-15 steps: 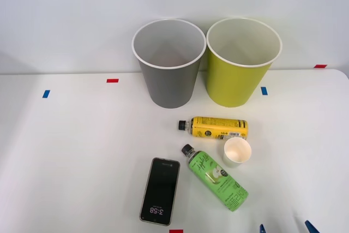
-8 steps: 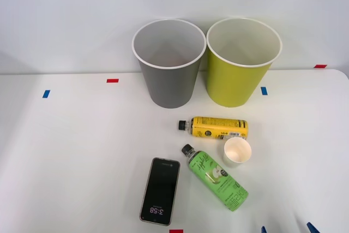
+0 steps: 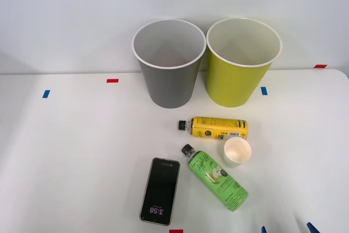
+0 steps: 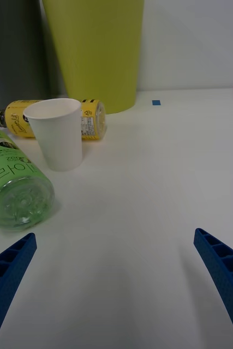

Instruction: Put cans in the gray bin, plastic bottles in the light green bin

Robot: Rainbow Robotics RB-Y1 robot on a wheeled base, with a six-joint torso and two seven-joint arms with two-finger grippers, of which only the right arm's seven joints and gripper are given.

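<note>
Two fingers (image 4: pixel 225 272) of the right gripper (image 3: pixel 284 229) spread wide, empty, low over the table (image 3: pixel 76 156); the green bottle (image 4: pixel 10 185) lies just beyond one finger, yellow bottle (image 4: pixel 18 117) farther.

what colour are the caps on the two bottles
Both black: the yellow bottle's cap and the green bottle's cap, clearest in the front view.
</note>
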